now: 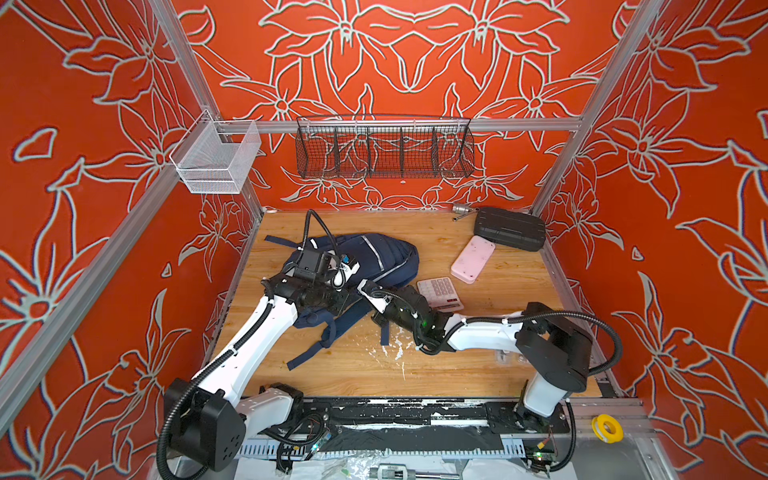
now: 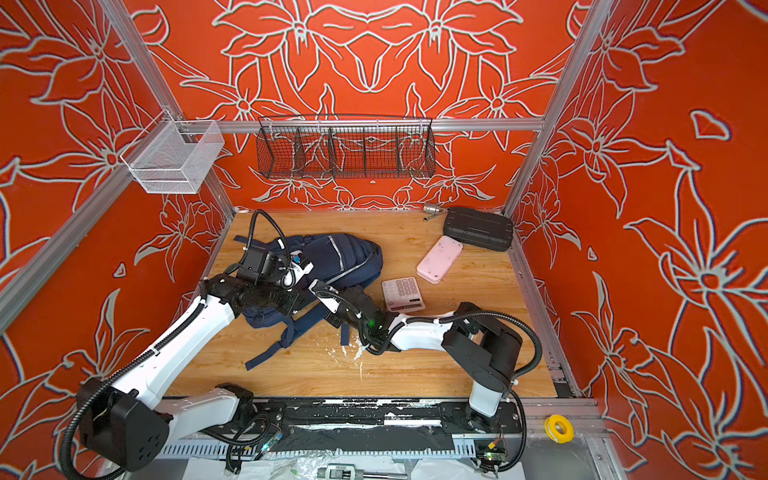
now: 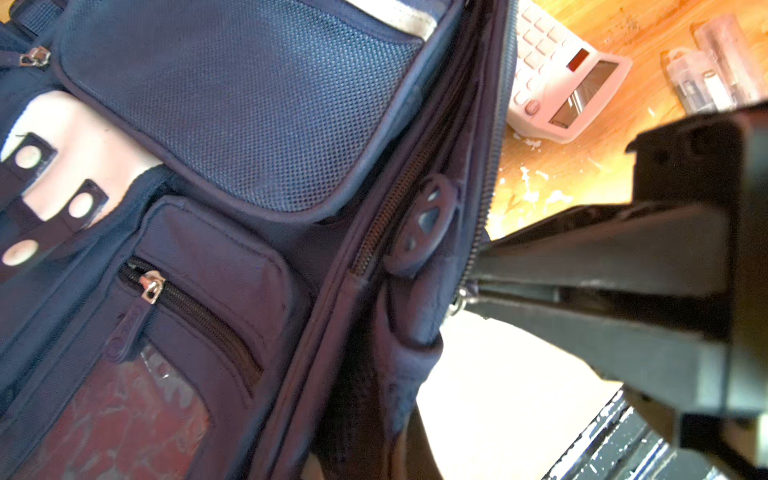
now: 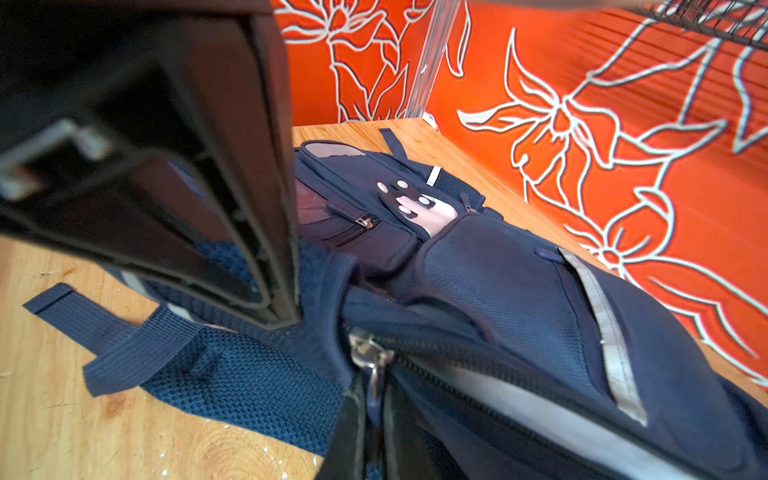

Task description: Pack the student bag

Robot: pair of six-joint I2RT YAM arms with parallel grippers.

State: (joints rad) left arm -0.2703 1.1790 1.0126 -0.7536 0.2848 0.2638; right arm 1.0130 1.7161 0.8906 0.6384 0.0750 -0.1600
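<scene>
Unzipping the student bag (image 1: 374, 257)
My left tool (image 3: 478, 286) clamped its rim (image 3: 482, 232), right tool (image 4: 372, 390) the zip pull (image 4: 369, 360); I favoured pulling slowly.

The student bag (image 1: 374, 257) lies left of centre on the table (image 1: 457, 374) — a calculator (image 1: 440, 293) just beside it on the right. Behind that, a flat case (image 1: 473, 258), seemingly touching the hard case (image 1: 510, 228) in the back-right corner.

Student bag (image 2: 345, 257) lying on wooden table (image 2: 415, 365); calculator (image 2: 402, 294), pink case (image 2: 439, 258) near, right.
</scene>
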